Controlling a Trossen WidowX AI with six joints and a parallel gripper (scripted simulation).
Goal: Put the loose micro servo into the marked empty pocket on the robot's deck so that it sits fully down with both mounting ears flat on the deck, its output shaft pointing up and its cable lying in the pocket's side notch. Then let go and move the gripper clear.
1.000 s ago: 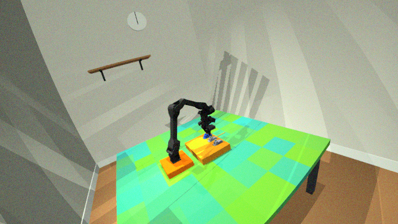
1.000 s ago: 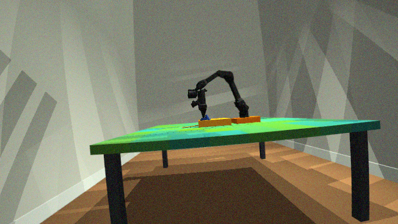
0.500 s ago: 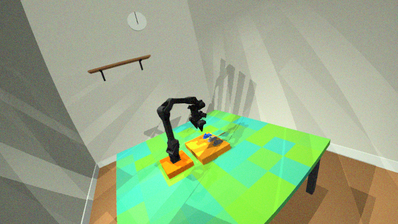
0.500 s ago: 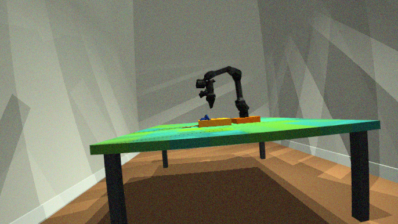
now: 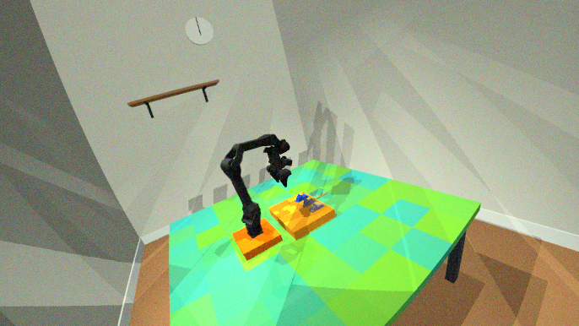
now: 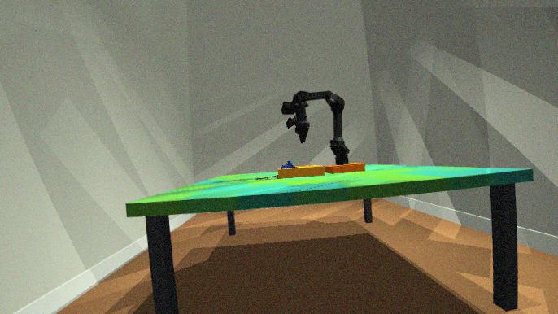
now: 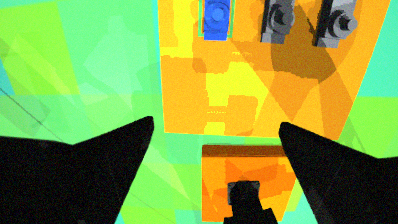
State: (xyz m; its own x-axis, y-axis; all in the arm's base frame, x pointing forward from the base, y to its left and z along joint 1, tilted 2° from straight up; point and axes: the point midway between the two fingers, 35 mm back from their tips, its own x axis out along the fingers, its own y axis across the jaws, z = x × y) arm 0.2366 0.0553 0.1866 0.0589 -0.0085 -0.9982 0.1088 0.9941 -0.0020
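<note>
Gripper (image 7: 215, 132) open, empty; blue servo (image 7: 217, 19) in deck (image 7: 240, 107)

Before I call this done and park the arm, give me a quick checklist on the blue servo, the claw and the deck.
1. Claw open, holding nothing: ok.
2. Claw raised clear of the orange deck block: ok.
3. Small blue micro servo in the green-edged pocket, round output shaft facing up: ok.
4. Mounting ears flat on the deck: cannot tell; servo partly cropped in the wrist view, tiny elsewhere.
5. Cable in the side notch: cannot tell.
6. Two grey servos beside it upright in place: ok.
</note>
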